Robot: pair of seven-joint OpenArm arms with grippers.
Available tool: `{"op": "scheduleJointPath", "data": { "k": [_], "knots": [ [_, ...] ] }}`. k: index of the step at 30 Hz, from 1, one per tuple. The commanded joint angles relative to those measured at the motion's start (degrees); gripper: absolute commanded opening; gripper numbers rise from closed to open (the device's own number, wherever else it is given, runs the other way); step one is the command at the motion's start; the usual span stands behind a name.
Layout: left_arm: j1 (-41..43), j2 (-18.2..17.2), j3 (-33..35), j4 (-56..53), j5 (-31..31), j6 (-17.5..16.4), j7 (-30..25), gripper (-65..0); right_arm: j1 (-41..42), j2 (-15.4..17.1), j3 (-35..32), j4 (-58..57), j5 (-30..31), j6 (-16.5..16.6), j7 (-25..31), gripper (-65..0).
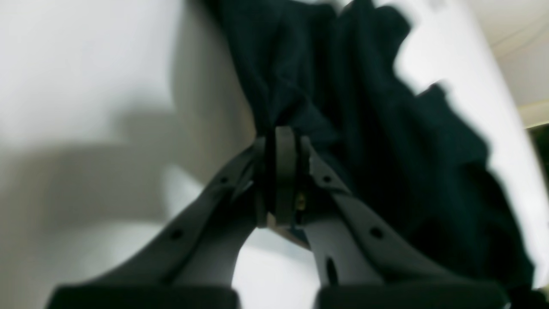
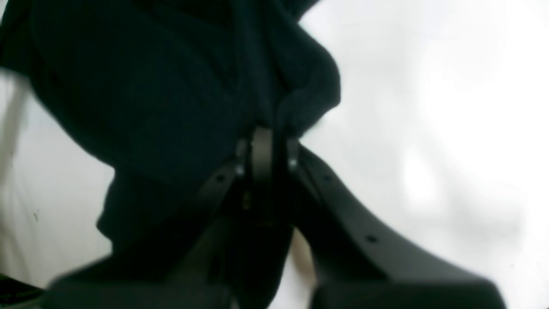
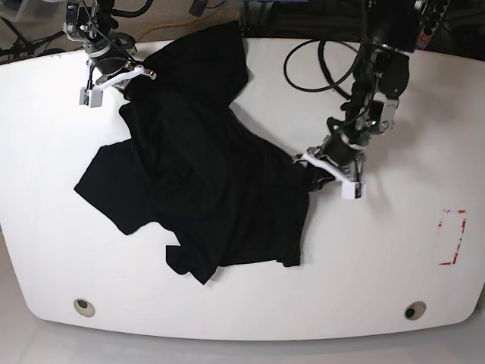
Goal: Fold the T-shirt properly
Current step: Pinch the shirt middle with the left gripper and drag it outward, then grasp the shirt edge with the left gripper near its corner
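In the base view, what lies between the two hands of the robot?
Only the large black soft cloth T-shirt: crumpled, it spans the white table from the right hand to the left hand, each shut on its cloth.

No readable text — no labels, brands or numbers on anything, only blur

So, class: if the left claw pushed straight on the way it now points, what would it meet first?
The large black soft cloth T-shirt. The left claw is already shut on a bunched fold of it, and more black cloth lies directly ahead, heaped on the white table. How deep that heap is, the blurred wrist view does not show.
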Motion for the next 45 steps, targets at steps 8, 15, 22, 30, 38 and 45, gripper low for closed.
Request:
{"op": "scheduleJointPath", "data": {
  "k": [8, 15, 22, 30, 38, 45],
  "knots": [
    [14.98, -8.42, -10.32, 16.01, -0.28, -0.74, -1.26, -65.0, 0.19, 0.54, 0.34, -0.40, 0.51, 0.58, 1.20, -65.0],
    [24.38, -8.60, -17.44, 17.24, 0.07, -1.00, -1.17, -65.0, 1.16, 0.63, 0.34, -1.11, 0.51, 0.58, 1.20, -65.0],
    [26.67, -8.33, -17.26, 17.68, -0.37, -1.00, 0.32, -58.6, 0.90, 0.63, 0.34, -0.93, 0.60, 0.58, 1.20, -65.0],
    [24.91, -5.70, -17.44, 21.64, -1.16, -0.82, 4.81, -14.9, 0.63, 0.36, -1.16, -0.75, 0.86, 0.67, -0.91, -65.0],
    [16.47, -7.45, -20.87, 21.46, -0.63, -0.82, 6.13, -9.2, 0.63, -0.96, -1.07, -0.84, 0.77, 4.89, -1.43, -65.0],
    [2.23, -9.04, -23.42, 9.77, -0.72, -1.09, 13.42, -9.2, 0.63, -1.13, -0.98, -0.84, 0.68, 4.98, -2.23, -65.0]
  ]
}}
